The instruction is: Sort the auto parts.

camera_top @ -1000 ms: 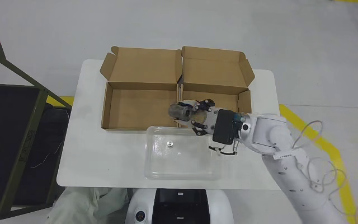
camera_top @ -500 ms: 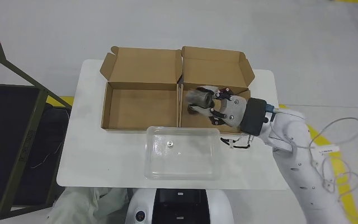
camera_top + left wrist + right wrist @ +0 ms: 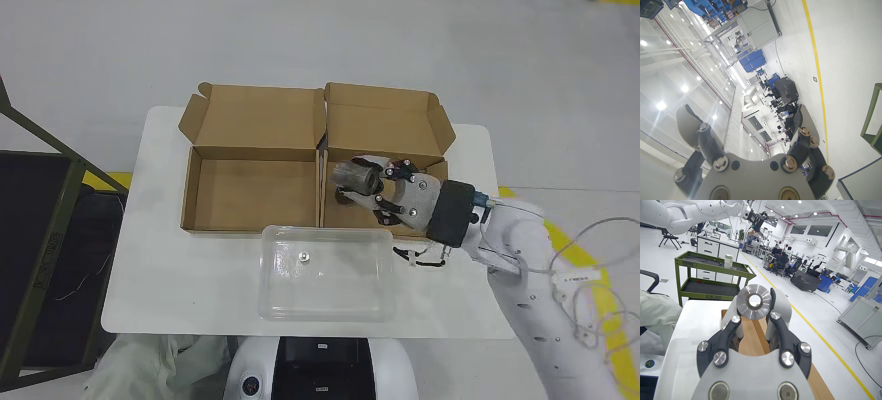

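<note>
- White desk [image 3: 150,250] on a pale floor with a yellow line running past the desk's right side. A green cart [image 3: 711,275] stands off the left edge.
- The left cardboard box [image 3: 250,195] and right cardboard box [image 3: 385,130] sit side by side along the far edge, their inner walls touching. Both have their lids folded back toward the far edge.
- A clear plastic bin [image 3: 325,275] sits mid-desk at the near edge, its far rim just beside the boxes' near walls. I can't tell if they touch. One small metal piece [image 3: 303,256] lies in the bin's far-left part.
- The right hand [image 3: 754,306] is clamped on a round metal part [image 3: 753,311] with a bored centre — a finger on each side of its rim.
- In the top view the right hand [image 3: 368,182] holds that part [image 3: 355,177] above the right box, over the half next to the shared wall and clear of the floor of the box.
- The left hand [image 3: 743,117] is off the desk and aimed about level across the hall. Its fingers are spread, with nothing between them.
- Bare desk runs in strips along the left and right edges, and there are bare patches at both near corners beside the bin.
</note>
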You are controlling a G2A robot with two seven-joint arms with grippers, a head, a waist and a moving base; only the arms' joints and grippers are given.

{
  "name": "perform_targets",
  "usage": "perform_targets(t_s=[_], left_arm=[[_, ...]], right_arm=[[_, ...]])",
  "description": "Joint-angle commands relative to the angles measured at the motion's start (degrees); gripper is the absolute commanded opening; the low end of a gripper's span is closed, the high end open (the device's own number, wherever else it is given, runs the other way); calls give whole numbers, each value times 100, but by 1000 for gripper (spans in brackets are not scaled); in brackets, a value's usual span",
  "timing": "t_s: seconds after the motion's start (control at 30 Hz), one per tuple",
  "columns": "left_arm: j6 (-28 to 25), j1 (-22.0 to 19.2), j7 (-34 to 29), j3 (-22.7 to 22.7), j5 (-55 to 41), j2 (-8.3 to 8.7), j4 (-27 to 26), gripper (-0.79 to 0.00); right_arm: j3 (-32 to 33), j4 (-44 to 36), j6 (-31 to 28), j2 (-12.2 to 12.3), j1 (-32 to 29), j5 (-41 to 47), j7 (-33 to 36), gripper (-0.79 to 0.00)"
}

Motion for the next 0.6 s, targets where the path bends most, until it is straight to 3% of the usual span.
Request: perform_targets(t_s=[0.0, 0.57], left_arm=[[0, 0, 0, 0, 0, 0, 0, 0], [0, 0, 0, 0, 0, 0, 0, 0]], right_arm=[[-87, 34, 31, -10, 29, -63, 30, -785], [-1400, 1162, 555, -301, 851, -187, 483, -785]])
